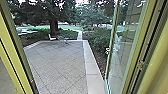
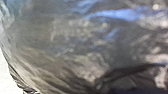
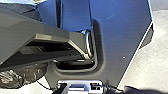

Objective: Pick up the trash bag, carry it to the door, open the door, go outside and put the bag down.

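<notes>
Outside the doorway, a paved patio (image 1: 57,65) with diagonal joints spreads from near to far, and a pale stone border (image 1: 91,62) runs along its right side. Yellowish door framing (image 1: 12,53) rises at the near left and near right; at the near right, 1 glass door (image 1: 108,60) stands open towards the outside. At the far left of the patio sits 1 white chair (image 1: 52,37), with a tree trunk (image 1: 53,26) behind it. Green shrubs (image 1: 97,41) grow on the right, beyond the border, and a narrow path (image 1: 79,35) leads away at the far end. The trash bag (image 2: 75,45), dark, shiny and creased, is close in front of the left wrist camera; its folds catch bluish light. Whether the left gripper or the right gripper is open, closed or gripping anything, I cannot tell.
</notes>
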You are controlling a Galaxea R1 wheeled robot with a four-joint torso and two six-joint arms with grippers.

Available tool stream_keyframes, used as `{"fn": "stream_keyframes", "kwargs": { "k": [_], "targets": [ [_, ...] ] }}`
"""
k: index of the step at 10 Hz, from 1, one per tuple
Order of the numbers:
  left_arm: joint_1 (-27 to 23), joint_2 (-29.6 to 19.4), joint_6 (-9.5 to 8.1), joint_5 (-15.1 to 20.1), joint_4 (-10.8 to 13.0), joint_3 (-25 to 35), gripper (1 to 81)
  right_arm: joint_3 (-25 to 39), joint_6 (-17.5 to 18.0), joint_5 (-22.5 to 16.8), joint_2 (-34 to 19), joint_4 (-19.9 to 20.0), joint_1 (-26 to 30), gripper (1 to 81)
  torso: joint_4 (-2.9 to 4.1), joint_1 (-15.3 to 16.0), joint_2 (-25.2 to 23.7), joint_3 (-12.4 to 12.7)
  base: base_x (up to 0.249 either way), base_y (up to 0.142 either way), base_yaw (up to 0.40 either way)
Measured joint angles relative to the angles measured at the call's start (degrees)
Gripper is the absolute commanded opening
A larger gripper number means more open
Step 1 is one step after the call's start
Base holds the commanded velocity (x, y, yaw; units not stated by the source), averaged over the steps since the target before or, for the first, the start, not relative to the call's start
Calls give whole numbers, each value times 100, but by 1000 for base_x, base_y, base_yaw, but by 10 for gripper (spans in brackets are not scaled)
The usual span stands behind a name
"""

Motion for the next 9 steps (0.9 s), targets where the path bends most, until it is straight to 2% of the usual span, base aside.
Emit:
{"fn": "stream_keyframes", "kwargs": {
  "k": [1, 9],
  "targets": [
    [0, 9, 0, 2, 0, 0, 10, 0, 0, 0, -2, -1, -5, 811, 0, 0, 0, 0, 0, -70, 0],
    [0, 33, -2, 0, 2, 9, 10, -5, 0, -2, 15, -4, -13, 811, 0, -2, 0, 0, 0, 0, 0]
  ]
}}
